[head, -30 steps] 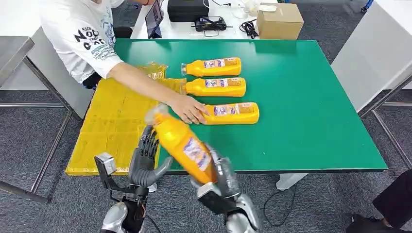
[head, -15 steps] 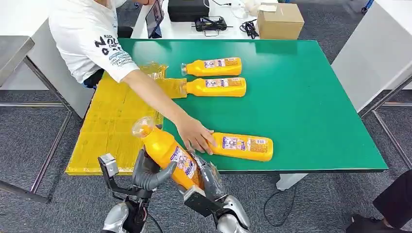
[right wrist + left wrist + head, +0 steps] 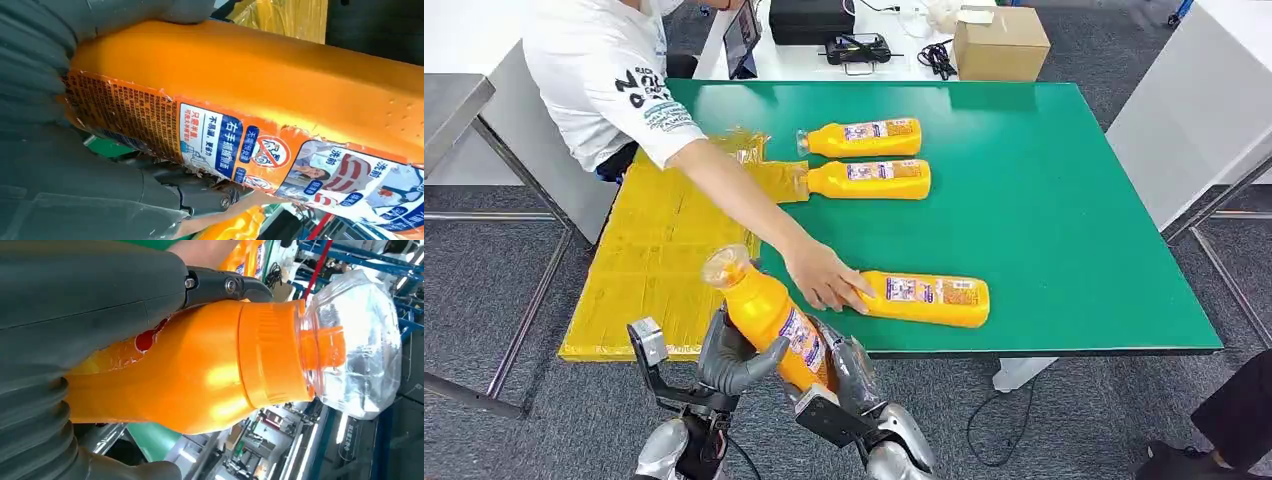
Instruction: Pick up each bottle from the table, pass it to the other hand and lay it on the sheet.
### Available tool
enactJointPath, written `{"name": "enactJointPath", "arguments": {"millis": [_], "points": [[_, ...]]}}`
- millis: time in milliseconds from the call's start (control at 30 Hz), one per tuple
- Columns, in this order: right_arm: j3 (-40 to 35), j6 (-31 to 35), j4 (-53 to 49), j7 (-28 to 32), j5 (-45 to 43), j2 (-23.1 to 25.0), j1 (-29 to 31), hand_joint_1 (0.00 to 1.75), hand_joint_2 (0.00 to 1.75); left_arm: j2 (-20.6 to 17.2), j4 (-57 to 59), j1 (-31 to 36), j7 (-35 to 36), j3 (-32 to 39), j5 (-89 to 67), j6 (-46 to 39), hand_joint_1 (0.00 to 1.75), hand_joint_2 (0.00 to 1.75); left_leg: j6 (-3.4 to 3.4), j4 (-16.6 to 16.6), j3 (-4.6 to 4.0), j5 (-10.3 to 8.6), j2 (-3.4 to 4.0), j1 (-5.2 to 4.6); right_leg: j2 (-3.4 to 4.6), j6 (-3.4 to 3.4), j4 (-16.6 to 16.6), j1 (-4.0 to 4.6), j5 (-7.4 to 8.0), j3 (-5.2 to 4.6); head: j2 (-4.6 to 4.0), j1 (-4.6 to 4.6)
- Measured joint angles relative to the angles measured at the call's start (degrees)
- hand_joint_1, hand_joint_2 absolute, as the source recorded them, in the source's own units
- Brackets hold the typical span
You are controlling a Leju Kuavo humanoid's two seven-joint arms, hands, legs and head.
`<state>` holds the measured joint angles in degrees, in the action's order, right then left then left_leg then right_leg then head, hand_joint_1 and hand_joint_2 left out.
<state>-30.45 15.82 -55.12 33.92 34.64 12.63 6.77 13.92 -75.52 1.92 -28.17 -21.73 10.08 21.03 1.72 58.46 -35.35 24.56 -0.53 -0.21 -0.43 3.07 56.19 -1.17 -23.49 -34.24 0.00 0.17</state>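
Both hands on one orange bottle off the table's near edge, cap tilted to 11 o'clock: left hand still open around its upper part, right hand grips its base

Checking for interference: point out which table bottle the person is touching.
The nearest bottle, by the table's front edge; the person's hand rests on its neck. The two farther bottles lie untouched.

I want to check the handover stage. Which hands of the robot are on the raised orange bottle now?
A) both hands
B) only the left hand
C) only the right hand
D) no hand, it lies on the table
A: the left hand, still open, and the right hand, gripping, are both on the raised orange bottle in front of the table's near edge.
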Motion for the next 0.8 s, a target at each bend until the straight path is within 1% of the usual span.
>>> {"name": "enactJointPath", "arguments": {"millis": [300, 600, 800], "points": [[-0.4, -0.7, 0.5, 0.1, 1.1, 0.0, 0.3, 1.75, 1.75, -0.5, 0.5, 0.2, 0.1, -0.4, -2.4, 0.5, 0.0, 1.75, 0.0, 0.0, 0.0, 0.0, 0.0, 0.0, 0.0, 0.0, 0.0, 0.0, 0.0, 0.0, 0.0, 0.0], [-2.8, -1.4, 0.3, 1.3, 1.5, 0.1, 1.2, 1.75, 1.75, -0.6, 3.1, 1.1, 0.4, -0.4, -4.0, -0.6, 0.0, 1.75, 0.0, 0.0, 0.01, 0.0, 0.02, 0.0, 0.01, 0.0, 0.0, 0.0, 0.0, -0.01, 0.0, 0.0], [-4.0, -3.4, 0.1, 1.2, 1.1, -0.3, 2.0, 1.75, 1.75, -0.6, 4.2, 1.3, 0.3, -0.3, -4.0, -0.4, 0.0, 1.75, 0.0, 0.0, 0.01, 0.0, 0.02, 0.0, 0.01, 0.0, 0.0, 0.0, 0.0, -0.01, 0.0, 0.0]]}}
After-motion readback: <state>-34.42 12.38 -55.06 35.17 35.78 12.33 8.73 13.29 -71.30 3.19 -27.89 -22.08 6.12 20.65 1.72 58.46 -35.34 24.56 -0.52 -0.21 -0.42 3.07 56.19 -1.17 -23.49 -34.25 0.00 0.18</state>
